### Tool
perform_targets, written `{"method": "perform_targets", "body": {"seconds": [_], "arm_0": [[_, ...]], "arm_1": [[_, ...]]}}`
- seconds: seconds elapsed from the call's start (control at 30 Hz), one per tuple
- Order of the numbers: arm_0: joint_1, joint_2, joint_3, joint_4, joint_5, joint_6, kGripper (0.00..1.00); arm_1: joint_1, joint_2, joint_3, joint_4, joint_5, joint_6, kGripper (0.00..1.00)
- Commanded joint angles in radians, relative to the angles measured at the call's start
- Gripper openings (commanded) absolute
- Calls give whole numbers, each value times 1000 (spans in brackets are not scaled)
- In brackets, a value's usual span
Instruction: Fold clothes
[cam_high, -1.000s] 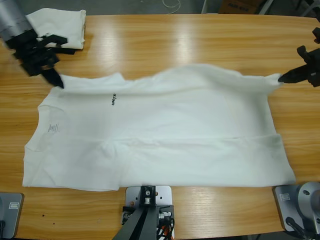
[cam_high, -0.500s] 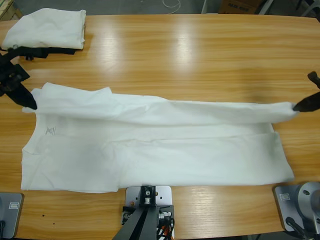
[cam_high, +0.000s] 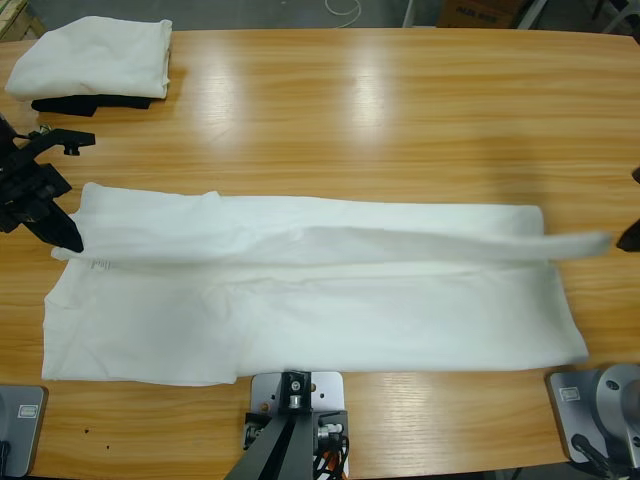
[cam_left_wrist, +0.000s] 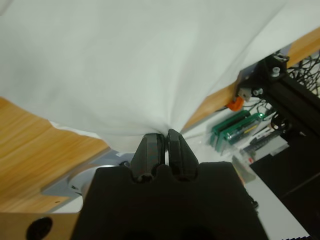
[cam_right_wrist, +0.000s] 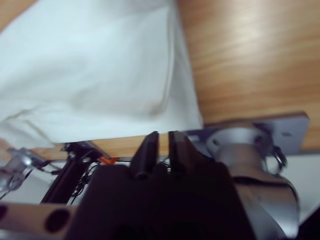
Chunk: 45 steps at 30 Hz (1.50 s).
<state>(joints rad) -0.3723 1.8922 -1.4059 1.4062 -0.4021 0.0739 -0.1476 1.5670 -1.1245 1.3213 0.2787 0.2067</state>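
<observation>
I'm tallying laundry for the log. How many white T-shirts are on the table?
2 that I can see: one spread T-shirt across the table's near side, and one folded T-shirt at the far left corner on something dark; more may be hidden there.

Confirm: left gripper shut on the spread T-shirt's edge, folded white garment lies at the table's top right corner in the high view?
Wrong corner. In the high view the folded white garment lies at the table's top left corner. The rest holds: the left wrist view shows the left gripper shut on the spread T-shirt's edge.
</observation>
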Motion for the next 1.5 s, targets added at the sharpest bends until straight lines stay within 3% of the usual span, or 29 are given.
{"method": "perform_targets", "body": {"seconds": [0.03, 0.27, 0.33, 0.4, 0.43, 0.5, 0.53, 0.57, 0.6, 0.63, 0.67, 0.87, 0.93, 1.03, 1.1, 1.27, 1.5], "arm_0": [[-31, -8, 88, -18, -41, -5, 0], [-49, -1, 198, -58, -66, 26, 0], [-50, -7, 216, -73, -58, 26, 0], [-50, -10, 219, -75, -45, 20, 0], [-50, -10, 218, -75, -39, 20, 0], [-50, -10, 217, -74, -10, 20, 0], [-51, -8, 219, -73, 3, 20, 59], [-52, -1, 220, -73, 7, 23, 365], [-53, 7, 218, -73, 10, 30, 763], [-55, 14, 218, -74, 16, 38, 966], [-57, 21, 218, -76, 20, 40, 995], [-62, -14, 168, -70, 20, 38, 996], [-47, -60, 145, -75, 19, 29, 991], [-53, -119, 144, -127, 19, 0, 958], [-76, -135, 150, -158, 19, -28, 910], [-185, -156, 187, -242, 17, -140, 896], [-197, -199, 255, -318, 17, -206, 895]], "arm_1": [[6, 14, -12, 35, -81, 53, 954], [11, 5, -10, 22, -42, 44, 957], [59, 6, -14, 8, -19, 38, 848], [128, -6, -14, -10, -18, 44, 628], [150, -16, -14, -21, -18, 55, 568], [165, -33, -4, -36, -18, 75, 562], [166, -36, -1, -36, -19, 78, 563], [166, -36, 0, -36, -20, 81, 563], [166, -36, 0, -36, -24, 83, 570], [167, -36, 1, -38, -26, 87, 577], [175, -33, 3, -42, -26, 93, 577], [313, -52, 30, -127, -13, 143, 553], [337, -102, 41, -176, 6, 151, 381], [380, -176, 100, -284, 38, 172, 295], [414, -191, 167, -383, 55, 199, 20], [552, -190, 292, -635, 73, 306, 0], [689, -67, 363, -847, 68, 381, 0]]}}
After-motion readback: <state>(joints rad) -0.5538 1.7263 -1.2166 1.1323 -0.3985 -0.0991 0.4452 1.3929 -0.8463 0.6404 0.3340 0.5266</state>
